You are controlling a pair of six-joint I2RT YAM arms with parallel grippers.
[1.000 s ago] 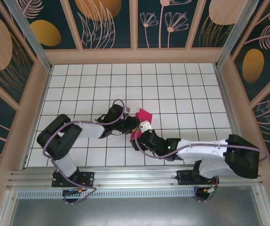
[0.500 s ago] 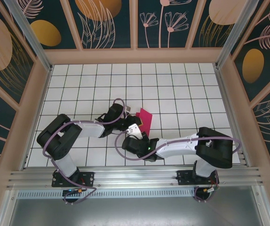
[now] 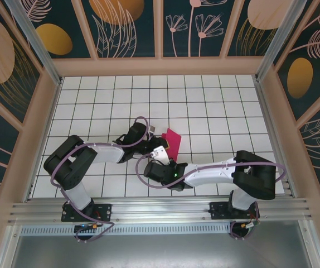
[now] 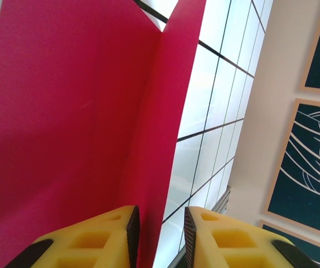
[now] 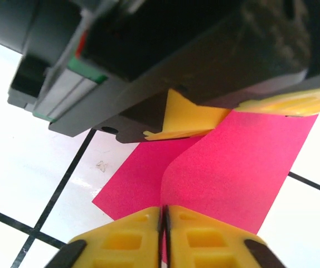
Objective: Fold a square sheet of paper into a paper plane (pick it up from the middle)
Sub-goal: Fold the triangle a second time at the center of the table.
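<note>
Right gripper pinched tight on near edge of pink paper, fingers nearly touching. Left gripper is part open around the folded sheet's far side w/ a clear gap. Paper's mid-table, held by the right gripper only.

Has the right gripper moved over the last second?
Yes. The right gripper has swung left and nearer the rail; its elbow now bends up beside its base. Its jaws are shut on the pink paper.
</note>
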